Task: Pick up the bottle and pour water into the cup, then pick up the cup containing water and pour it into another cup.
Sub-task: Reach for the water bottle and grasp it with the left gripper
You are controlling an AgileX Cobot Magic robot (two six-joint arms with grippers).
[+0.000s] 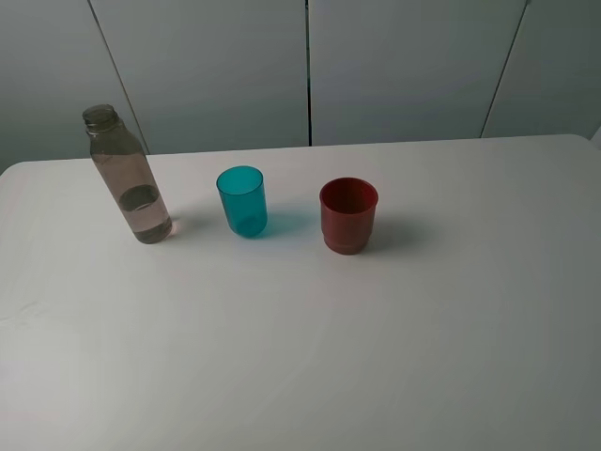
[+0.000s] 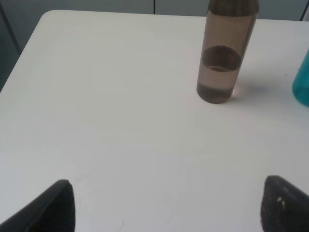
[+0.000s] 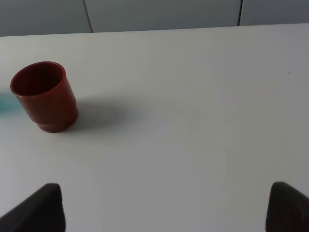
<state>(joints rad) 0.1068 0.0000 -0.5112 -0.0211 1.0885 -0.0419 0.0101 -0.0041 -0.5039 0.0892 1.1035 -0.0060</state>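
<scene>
The capless grey-tinted bottle stands upright at the table's left, holding a little water; it also shows in the left wrist view as the bottle. To its right stands the teal cup, whose edge is the teal cup. Further right sits the wider dark red cup, upright and seemingly empty, the red cup. My left gripper is open, well short of the bottle. My right gripper is open too, with bare table between its fingers, the red cup off to one side. Neither gripper appears in the high view.
The white table carries just the three vessels in a row. Grey wall panels rise behind its far edge. The table's rounded far left corner shows in the left wrist view.
</scene>
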